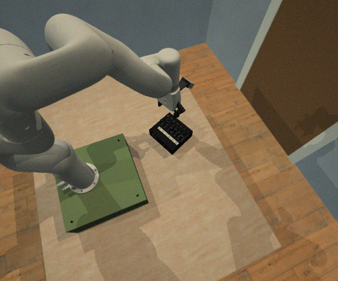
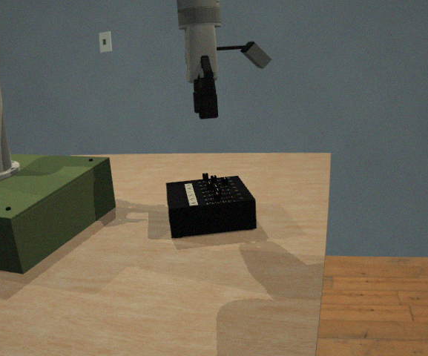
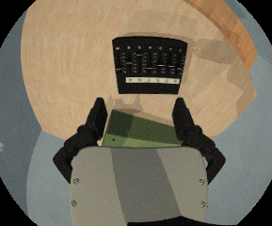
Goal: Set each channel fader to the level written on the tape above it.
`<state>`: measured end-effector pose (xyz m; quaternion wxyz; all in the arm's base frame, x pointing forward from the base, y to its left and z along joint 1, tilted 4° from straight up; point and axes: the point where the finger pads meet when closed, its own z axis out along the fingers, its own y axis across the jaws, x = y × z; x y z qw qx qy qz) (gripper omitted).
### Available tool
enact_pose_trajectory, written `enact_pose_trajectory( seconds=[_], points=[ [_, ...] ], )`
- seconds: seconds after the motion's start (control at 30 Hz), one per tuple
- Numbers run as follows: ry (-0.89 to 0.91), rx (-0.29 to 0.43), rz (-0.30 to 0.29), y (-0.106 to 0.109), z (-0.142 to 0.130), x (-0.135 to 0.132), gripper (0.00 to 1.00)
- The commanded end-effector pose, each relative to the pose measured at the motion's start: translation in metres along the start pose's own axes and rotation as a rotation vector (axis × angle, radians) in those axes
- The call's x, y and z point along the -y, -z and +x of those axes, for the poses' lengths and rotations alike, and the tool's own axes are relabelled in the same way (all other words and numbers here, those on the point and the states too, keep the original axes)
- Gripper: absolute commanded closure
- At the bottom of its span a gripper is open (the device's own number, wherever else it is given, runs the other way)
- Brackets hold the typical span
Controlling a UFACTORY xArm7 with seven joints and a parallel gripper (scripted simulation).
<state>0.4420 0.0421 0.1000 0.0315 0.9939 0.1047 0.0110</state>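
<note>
The black lighting desk [image 1: 171, 133] [image 2: 211, 208] [image 3: 150, 62] stands flat on the light wooden table [image 1: 193, 196] [image 2: 129, 287]. A white tape strip [image 1: 168, 135] [image 2: 191, 193] [image 3: 152, 79] runs along one side of its top, and several small fader caps [image 2: 214, 179] stick up from rows of slots. The written levels are too small to read. My gripper [image 1: 174, 110] [image 2: 205, 109] [image 3: 139, 105] is open and empty. It hangs high above the desk's far edge, well clear of the faders.
The green base block [image 1: 108, 181] [image 2: 33, 199] that carries the arm stands to the left of the desk. The table's right edge [image 2: 323, 230] lies a little beyond the desk, with wooden floor [image 2: 382, 302] below. A small grey camera box [image 2: 256, 54] sticks out beside the wrist.
</note>
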Motion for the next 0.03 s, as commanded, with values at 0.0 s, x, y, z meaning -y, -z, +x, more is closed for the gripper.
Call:
enact_pose_trajectory(
  seconds=[0.0],
  points=[
    [0.000, -0.004, 0.000, 0.0013, 0.0014, 0.0000, 0.00]
  ],
)
